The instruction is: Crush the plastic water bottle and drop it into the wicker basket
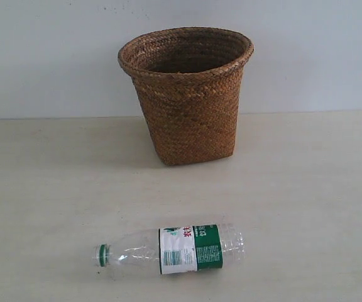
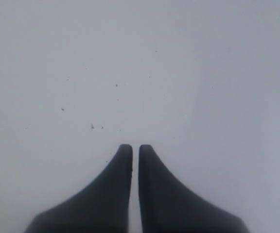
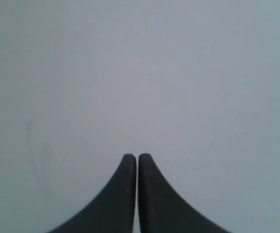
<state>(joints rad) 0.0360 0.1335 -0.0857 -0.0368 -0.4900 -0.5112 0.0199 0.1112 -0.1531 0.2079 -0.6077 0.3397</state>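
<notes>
In the left wrist view the left gripper (image 2: 135, 148) has its two dark fingers (image 2: 113, 194) drawn almost together, with only a thin slit of light between the tips; nothing sits between them and they touch nothing, facing a plain pale surface (image 2: 188, 73) marked with a few small specks. The right gripper (image 3: 137, 156) is closed tighter, its tips all but meeting along a hairline gap, likewise empty and free of contact, with a blank grey-white surface beyond it. In the exterior view the plastic water bottle (image 1: 181, 248) lies on its side on the pale table (image 1: 307, 189) in the near part of the scene, just left of the middle. Its green cap (image 1: 103, 255) points to 9 o'clock and its base to 3 o'clock, and the green-and-white label (image 1: 191, 249) wraps the body nearer the base. The clear body looks rounded and uncrushed. Farther back, at about 12 o'clock from the bottle and well apart from it, the wicker basket (image 1: 187, 94) stands upright near the table's far edge, its wide braided rim flaring above a narrower base and its mouth open upward. What lies inside the basket cannot be made out. Behind it rises a plain pale wall (image 1: 43, 56)
</notes>
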